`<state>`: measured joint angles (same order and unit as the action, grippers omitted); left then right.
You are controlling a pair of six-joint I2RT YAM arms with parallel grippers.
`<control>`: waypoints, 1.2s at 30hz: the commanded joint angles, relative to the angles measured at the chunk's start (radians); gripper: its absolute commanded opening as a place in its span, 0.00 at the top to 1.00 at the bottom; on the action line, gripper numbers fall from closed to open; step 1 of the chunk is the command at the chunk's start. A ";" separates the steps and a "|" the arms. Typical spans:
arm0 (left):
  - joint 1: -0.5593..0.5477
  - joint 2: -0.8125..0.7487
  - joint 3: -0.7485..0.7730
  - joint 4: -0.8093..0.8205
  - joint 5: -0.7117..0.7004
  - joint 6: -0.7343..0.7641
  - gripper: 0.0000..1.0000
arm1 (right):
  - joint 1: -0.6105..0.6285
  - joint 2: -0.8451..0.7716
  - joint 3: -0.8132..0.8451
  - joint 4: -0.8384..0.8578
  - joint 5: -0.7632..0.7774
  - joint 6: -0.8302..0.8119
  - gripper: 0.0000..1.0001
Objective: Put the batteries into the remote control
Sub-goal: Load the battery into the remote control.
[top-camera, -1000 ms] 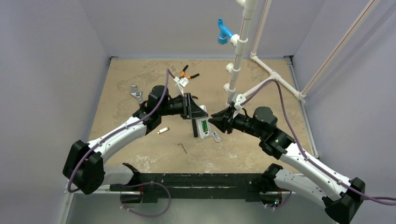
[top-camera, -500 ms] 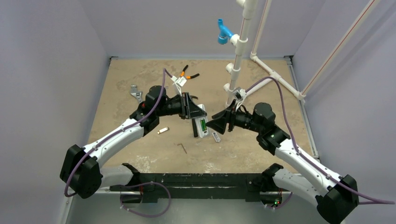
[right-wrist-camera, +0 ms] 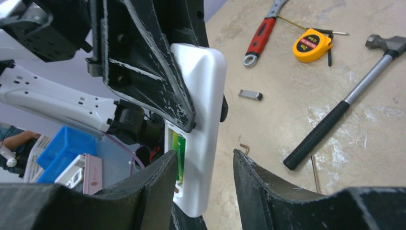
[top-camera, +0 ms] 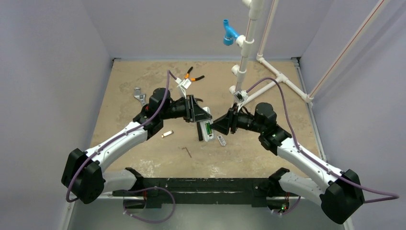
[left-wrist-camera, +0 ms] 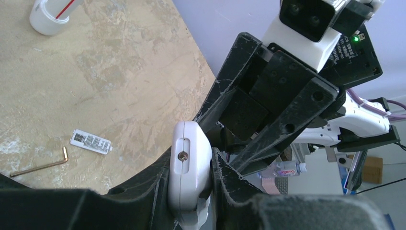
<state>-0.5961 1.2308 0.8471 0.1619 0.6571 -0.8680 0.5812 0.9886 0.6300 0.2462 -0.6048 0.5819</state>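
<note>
while the left pincer (left-wrist-camera: pixel 190 187) pinches the smooth white remote control (right-wrist-camera: pixel 206 96), the right pincer (right-wrist-camera: pixel 203 160) stands spread.

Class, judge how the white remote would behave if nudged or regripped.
Probably stiff: the remote control looks hard-shelled. Likely slippery, its smooth sides pinched by the left end effector. Its uncovered batteries might drop out.

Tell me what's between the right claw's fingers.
The remote, held by the left claw, green batteries showing in its open bay. The right wrist view shows it.
</note>
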 commanded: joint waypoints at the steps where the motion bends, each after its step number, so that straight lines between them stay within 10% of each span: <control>1: -0.003 -0.006 0.051 0.029 0.003 0.021 1.00 | -0.004 0.011 0.045 -0.017 -0.031 -0.053 0.56; 36: -0.004 0.002 0.046 0.041 0.004 0.009 1.00 | -0.003 0.066 0.058 -0.006 0.021 -0.082 0.73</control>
<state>-0.5961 1.2400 0.8471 0.1555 0.6388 -0.8665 0.5816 1.0477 0.6361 0.2661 -0.6426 0.5423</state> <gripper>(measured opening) 0.255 0.302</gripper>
